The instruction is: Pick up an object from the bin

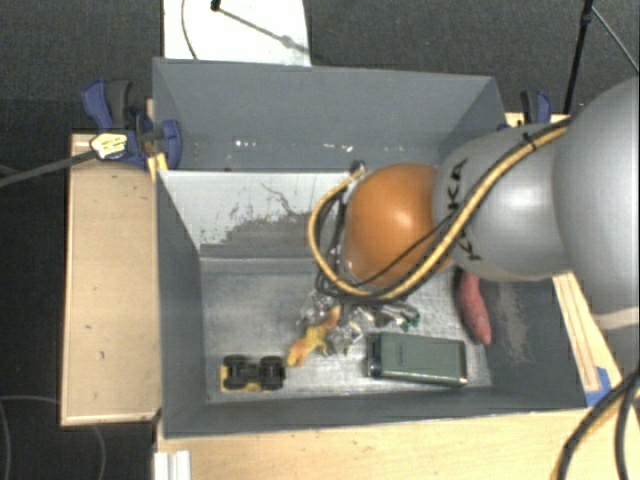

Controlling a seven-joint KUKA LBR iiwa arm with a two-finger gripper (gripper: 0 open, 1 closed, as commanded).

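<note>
Since the gripper [337, 323] sits low over the middle of the bin [250, 278] with its orange cover [390, 223] hiding most of it, we can't tell if it's apart or together, so there's no pick we can call done yet. Nearest is a little yellow toy [306, 347] just at its 8 o'clock, with a grey device [416, 359] at 4, a red thing [474, 310] at 3 and a black car [252, 373] further out at 8. We'd say the reach looks done, with the grab and lift left to do.
</note>
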